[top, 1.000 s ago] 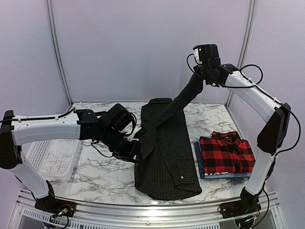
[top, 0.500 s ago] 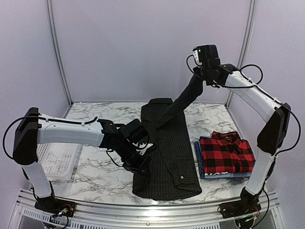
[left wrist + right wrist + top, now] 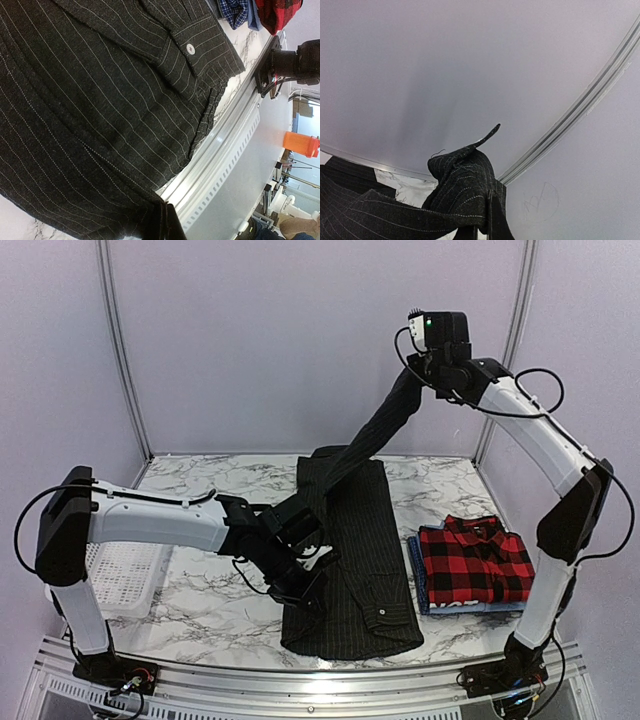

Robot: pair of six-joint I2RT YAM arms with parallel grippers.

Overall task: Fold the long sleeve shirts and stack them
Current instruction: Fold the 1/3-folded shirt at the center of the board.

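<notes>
The black pinstriped long sleeve shirt [image 3: 355, 540] lies flat mid-table, collar toward the back. One sleeve [image 3: 385, 425] rises taut from it to my right gripper [image 3: 427, 368], which is high in the air and shut on the cuff [image 3: 465, 180]. My left gripper [image 3: 310, 592] is low on the shirt's left side near the hem, shut on a fold of the striped cloth [image 3: 100, 125]. The other cuff with its white button [image 3: 190, 48] rests on the shirt's near right part. The red-and-black plaid shirt [image 3: 475, 562] lies folded on the blue one [image 3: 414, 578] at the right.
A white mesh basket [image 3: 115, 570] stands at the table's left side, under the left arm. The metal rail [image 3: 300, 668] runs along the near edge just past the shirt's hem. Booth walls close the back and sides.
My left gripper has slid right and nearer along the shirt's left side toward the hem, taking cloth with it. My right gripper has risen a little, pulling the sleeve higher and tighter.
</notes>
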